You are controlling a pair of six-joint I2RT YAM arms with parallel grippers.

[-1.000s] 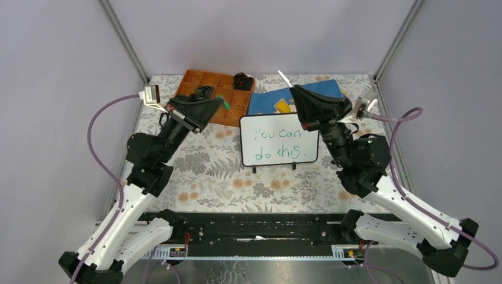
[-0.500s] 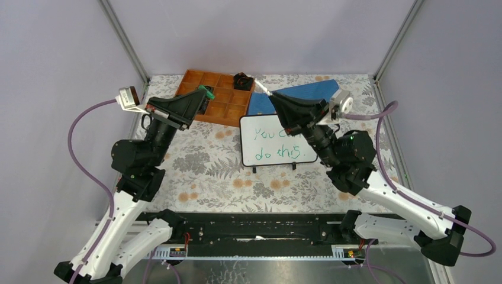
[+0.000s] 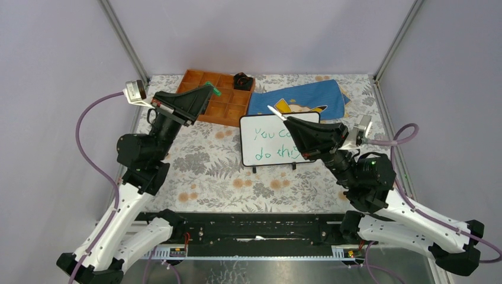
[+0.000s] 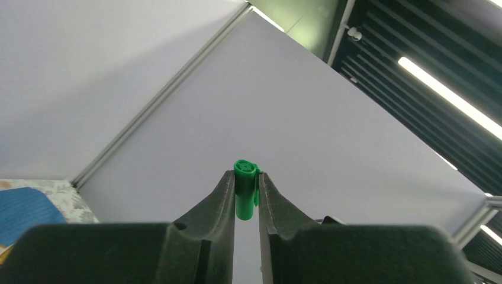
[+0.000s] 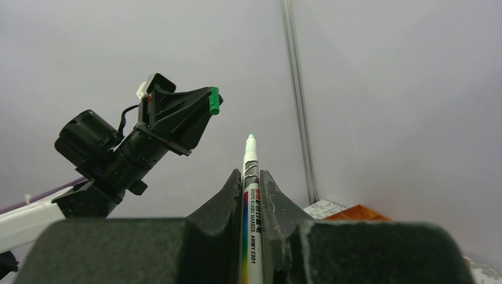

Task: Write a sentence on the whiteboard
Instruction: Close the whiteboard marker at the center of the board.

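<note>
The right gripper [image 3: 288, 120] jaws hide the end of the sentence [image 3: 260, 134] on the whiteboard [image 3: 250, 146] (both lines lose letters).

The whiteboard [image 3: 278, 141] stands on its feet near the middle of the table [image 3: 201, 171], the sentence [image 3: 267, 145] on its face turned toward the near edge. The cloth [image 3: 302, 99] lies flat just behind it, reaching toward the back right corner. The tray [image 3: 228, 105] lies just left of the cloth, toward the back edge, with a small object [image 3: 241, 80] at its back right corner. The left gripper [image 3: 208, 89] hangs above the tray with a cap [image 3: 216, 92] between its fingers, and the right gripper [image 3: 288, 120] hangs over the whiteboard's right half with a marker [image 3: 276, 111] between its fingers, tip toward the back left.
</note>
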